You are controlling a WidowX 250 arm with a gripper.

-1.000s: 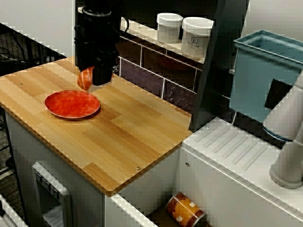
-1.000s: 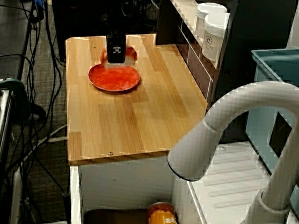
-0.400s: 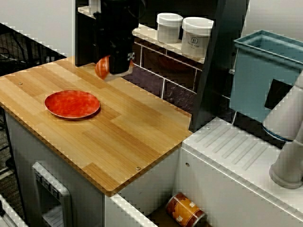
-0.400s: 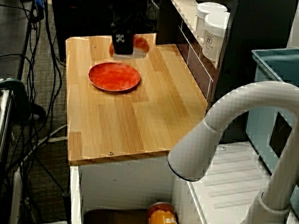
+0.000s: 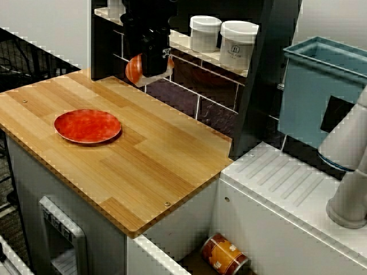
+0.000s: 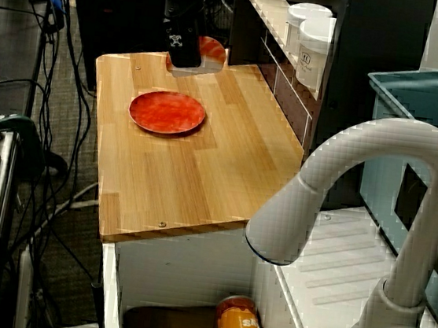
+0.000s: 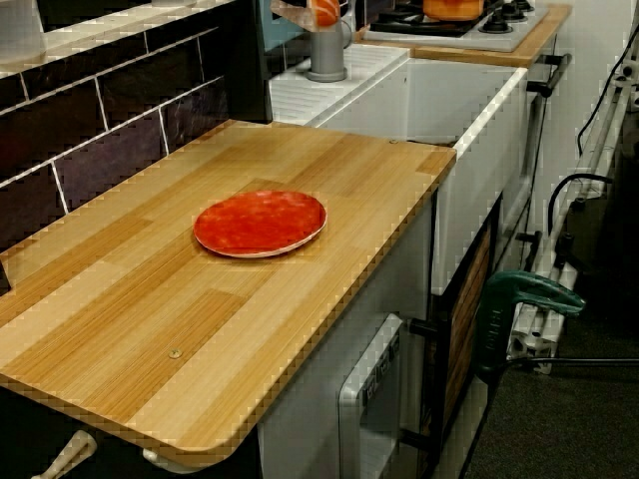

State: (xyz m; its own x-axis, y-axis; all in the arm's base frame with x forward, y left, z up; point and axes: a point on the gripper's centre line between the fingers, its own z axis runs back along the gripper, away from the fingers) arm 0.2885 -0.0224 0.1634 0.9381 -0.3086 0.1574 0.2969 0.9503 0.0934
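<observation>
My black gripper point(image 5: 148, 71) hangs above the back of the wooden counter point(image 5: 143, 166), close under the shelf edge. It is shut on a red-orange rounded thing point(image 5: 134, 69), perhaps a toy piece of salmon sushi; its red face shows in the view from the sink side point(image 6: 211, 50), right of the gripper point(image 6: 186, 53). A red plate point(image 5: 87, 126) lies flat on the counter, below and left of the gripper, apart from it point(image 6: 167, 112). In the view from the counter's far end the plate point(image 7: 261, 223) sits mid-counter and the held thing point(image 7: 324, 10) peeks in at the top.
Two white jars point(image 5: 205, 33) point(image 5: 238, 44) stand on the shelf right of the gripper, above dark wall tiles. A dark post, a teal bin point(image 5: 321, 91) and a white faucet point(image 6: 358, 196) lie to the right. An orange can point(image 5: 225, 255) lies in the sink.
The gripper has risen from just behind the plate and moved back and right toward the shelf, carrying the red-orange thing. The plate has stayed put.
</observation>
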